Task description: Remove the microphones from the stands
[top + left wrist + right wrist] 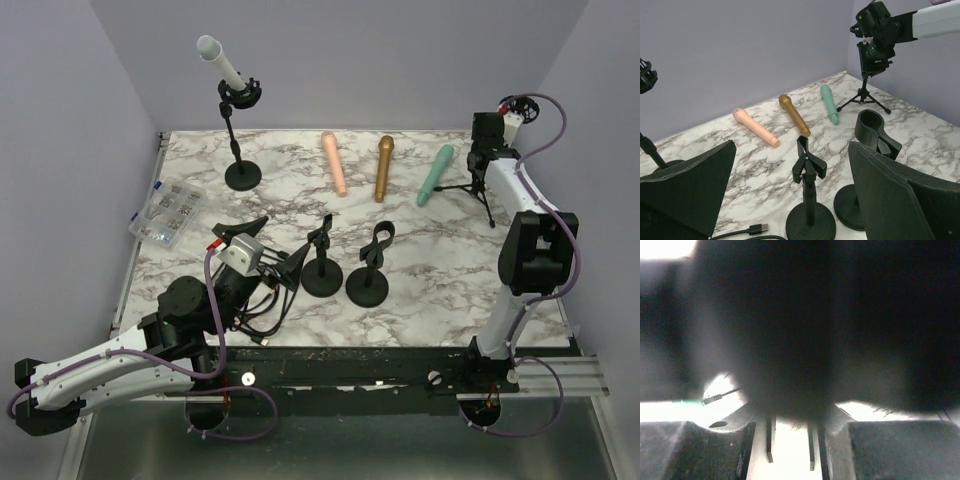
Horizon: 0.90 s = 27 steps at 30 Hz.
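A white microphone sits tilted in the clip of a black round-base stand at the far left of the marble table. My left gripper is open and empty, high near the front left, facing two empty stands; in its wrist view the first stand is right ahead. My right gripper sits on top of a small tripod stand at the far right. Its wrist view is dark. Its fingers stand apart around the tripod's clip.
Pink, gold and teal microphones lie at the back middle. Two empty stands stand at the centre. A clear parts box lies at the left edge. Black cables lie by the left arm.
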{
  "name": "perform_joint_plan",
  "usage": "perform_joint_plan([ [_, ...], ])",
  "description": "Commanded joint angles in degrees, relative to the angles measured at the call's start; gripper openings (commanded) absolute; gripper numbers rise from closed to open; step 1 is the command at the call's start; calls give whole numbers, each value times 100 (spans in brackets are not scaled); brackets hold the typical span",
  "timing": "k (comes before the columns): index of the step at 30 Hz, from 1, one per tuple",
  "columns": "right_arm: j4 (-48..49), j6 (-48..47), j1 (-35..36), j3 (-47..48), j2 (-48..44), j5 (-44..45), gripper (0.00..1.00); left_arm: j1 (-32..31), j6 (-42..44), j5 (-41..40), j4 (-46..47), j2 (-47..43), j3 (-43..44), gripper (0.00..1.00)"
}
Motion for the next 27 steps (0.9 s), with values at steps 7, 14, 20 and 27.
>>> perform_joint_plan([
  [7,-1091,-1611,908,953,928,2113,1,-50,-62,139,-48,-8,199,99],
  [14,-1113,-1857,1039,985,1099,2019,1,-43,-56,119,-61,-36,208,98],
  [20,-777,-1861,1102,762,846,1717,18,-48,-73,139,-65,-50,208,99],
  [27,-640,-1412,1112,722,238,1004,47,-52,-73,126,-70,-60,208,98],
])
